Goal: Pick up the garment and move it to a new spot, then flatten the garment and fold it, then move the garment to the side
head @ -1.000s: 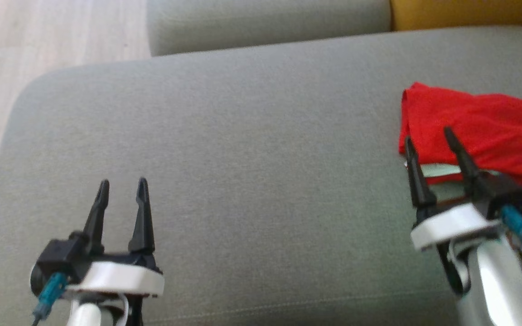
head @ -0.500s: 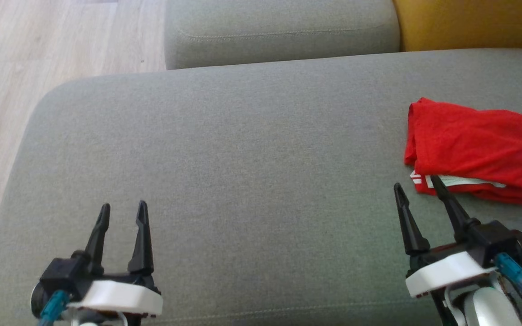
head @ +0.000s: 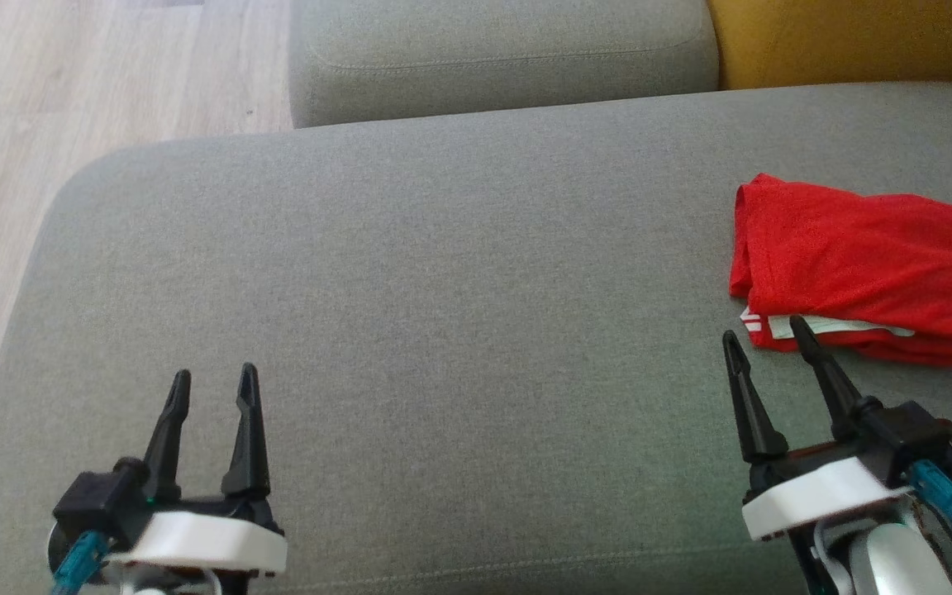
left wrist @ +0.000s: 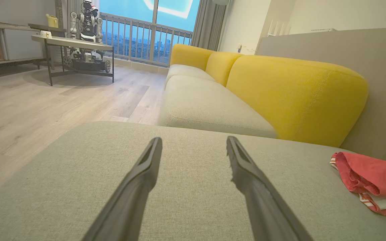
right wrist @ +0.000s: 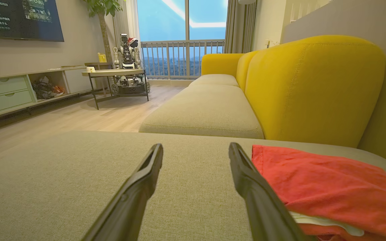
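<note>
Left gripper (head: 216,372): fingers spread, empty, over the near left corner of the grey cushion (head: 459,273), well apart from the garment. Right gripper (head: 761,328): fingers spread, empty, near the right edge, tips just beside the garment's near left corner. Red garment (head: 856,256): lies folded in a compact rectangle at the cushion's right edge, white trim showing beneath. Judgement: folding and side placement appear done, with nothing evident left.
</note>
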